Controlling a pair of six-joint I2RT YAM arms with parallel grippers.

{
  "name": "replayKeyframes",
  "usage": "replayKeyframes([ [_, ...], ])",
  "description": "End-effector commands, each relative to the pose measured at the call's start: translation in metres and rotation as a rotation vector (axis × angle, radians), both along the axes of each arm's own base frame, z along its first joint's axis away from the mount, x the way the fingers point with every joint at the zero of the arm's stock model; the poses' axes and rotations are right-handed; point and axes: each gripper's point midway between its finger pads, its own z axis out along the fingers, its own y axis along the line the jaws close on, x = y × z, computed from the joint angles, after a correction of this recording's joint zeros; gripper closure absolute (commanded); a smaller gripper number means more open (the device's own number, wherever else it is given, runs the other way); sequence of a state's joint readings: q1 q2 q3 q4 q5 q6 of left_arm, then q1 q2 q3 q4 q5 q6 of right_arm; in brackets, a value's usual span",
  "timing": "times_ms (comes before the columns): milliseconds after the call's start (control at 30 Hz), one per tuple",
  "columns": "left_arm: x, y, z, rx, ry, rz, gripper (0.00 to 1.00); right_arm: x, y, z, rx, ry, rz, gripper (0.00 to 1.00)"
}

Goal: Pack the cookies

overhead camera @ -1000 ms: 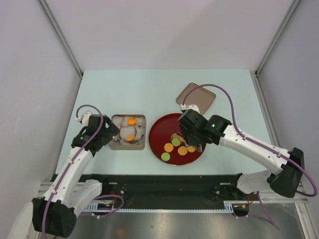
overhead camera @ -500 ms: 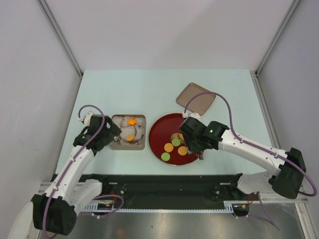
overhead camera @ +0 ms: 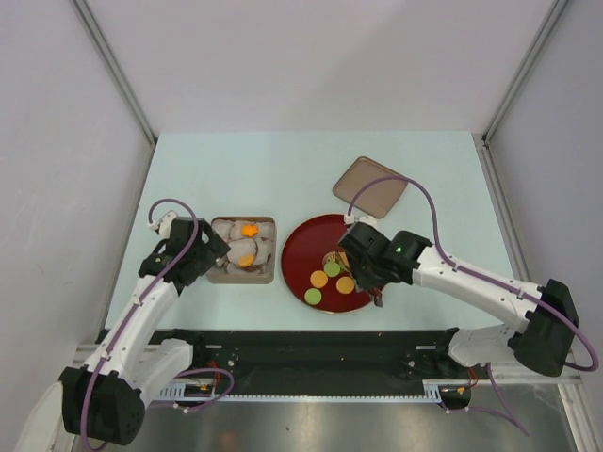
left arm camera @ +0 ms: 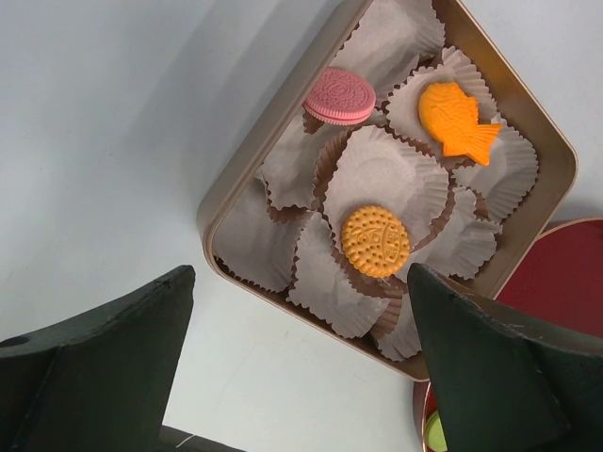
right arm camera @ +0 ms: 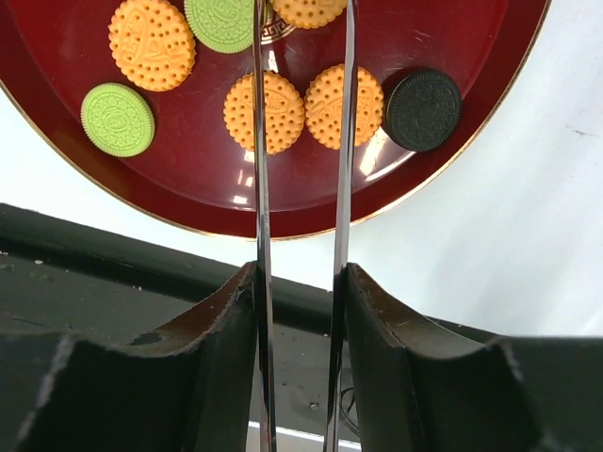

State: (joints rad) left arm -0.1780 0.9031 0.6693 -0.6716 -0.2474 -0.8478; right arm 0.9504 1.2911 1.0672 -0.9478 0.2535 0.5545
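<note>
Several cookies lie on the dark-red plate (overhead camera: pixel 300 247): orange ones (right arm camera: pixel 265 111) (right arm camera: pixel 344 105) (right arm camera: pixel 152 42), green ones (right arm camera: pixel 118 119) (right arm camera: pixel 224 21) and a black one (right arm camera: pixel 424 109). My right gripper (right arm camera: pixel 301 28) hovers over the plate's near right part (overhead camera: pixel 344 266). Its two thin blades stand a little apart, most likely gripping something, tips cut off at the frame top. The gold box (left arm camera: pixel 556 160) of paper cups (left arm camera: pixel 386 174) holds a pink cookie (left arm camera: pixel 339 95), a fish-shaped orange piece (left arm camera: pixel 455 118) and a round orange cookie (left arm camera: pixel 375 241). My left gripper (left arm camera: pixel 300 311) is wide open, empty, at the box's left side (overhead camera: pixel 203 252).
A brown lid (overhead camera: pixel 370 185) lies on the table beyond the plate, at the right. The black rail (overhead camera: pixel 311 344) runs along the near table edge, just in front of the plate. Grey walls enclose the table on the left, right and far sides.
My right gripper has drawn back a little toward the near right of the plate since one second ago. The left arm has barely moved.
</note>
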Motion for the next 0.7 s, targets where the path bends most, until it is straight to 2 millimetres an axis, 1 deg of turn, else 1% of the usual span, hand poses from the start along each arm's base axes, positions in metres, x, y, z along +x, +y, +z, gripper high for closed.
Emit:
replayKeyframes([
  [0, 0.004, -0.002, 0.004, -0.012, -0.019, -0.002, 0.00, 0.010, 0.009, 0.026, 0.089, -0.080, -0.012, 0.72],
  [33, 0.004, -0.002, 0.004, -0.012, -0.019, -0.002, 0.00, 0.013, 0.009, 0.031, 0.095, -0.100, -0.013, 0.73],
  [133, 0.004, -0.002, 0.004, -0.013, -0.020, -0.002, 0.00, 0.024, 0.013, 0.053, 0.140, -0.180, -0.014, 0.74],
  [200, 0.004, -0.001, 0.003, -0.011, -0.017, 0.000, 0.00, 0.031, 0.016, 0.063, 0.154, -0.210, -0.005, 0.76],
  [233, 0.004, -0.001, 0.004, -0.010, -0.019, 0.000, 0.00, 0.034, 0.021, 0.073, 0.173, -0.229, 0.001, 0.75],
  [300, 0.004, 0.000, 0.005, -0.005, -0.021, 0.003, 0.00, 0.041, 0.029, 0.080, 0.194, -0.248, 0.012, 0.76],
  [333, 0.003, 0.001, 0.005, -0.002, -0.020, 0.002, 0.00, 0.044, 0.035, 0.088, 0.208, -0.264, 0.026, 0.76],
  [400, 0.004, 0.001, 0.006, 0.000, -0.021, 0.004, 0.00, 0.049, 0.047, 0.095, 0.248, -0.274, 0.047, 0.76],
  [433, 0.004, 0.001, 0.006, 0.000, -0.021, 0.002, 0.00, 0.051, 0.054, 0.094, 0.250, -0.270, 0.062, 0.76],
  [467, 0.004, 0.001, 0.007, 0.002, -0.023, 0.004, 0.00, 0.055, 0.064, 0.103, 0.288, -0.288, 0.071, 0.76],
  [500, 0.004, 0.001, 0.006, 0.002, -0.022, 0.004, 0.00, 0.054, 0.072, 0.105, 0.311, -0.277, 0.095, 0.76],
  [533, 0.005, 0.001, 0.007, -0.001, -0.023, 0.002, 0.00, 0.057, 0.080, 0.102, 0.310, -0.271, 0.111, 0.76],
  [567, 0.005, 0.001, 0.006, 0.000, -0.021, 0.002, 0.00, 0.061, 0.089, 0.110, 0.338, -0.286, 0.120, 0.76],
  [600, 0.005, 0.001, 0.005, 0.001, -0.018, 0.001, 0.00, 0.060, 0.098, 0.110, 0.350, -0.276, 0.141, 0.76],
  [633, 0.005, 0.000, 0.006, 0.000, -0.019, 0.000, 0.00, 0.062, 0.105, 0.103, 0.341, -0.262, 0.153, 0.76],
  [667, 0.005, 0.001, 0.005, 0.001, -0.018, 0.001, 0.00, 0.065, 0.115, 0.109, 0.357, -0.273, 0.172, 0.76],
])
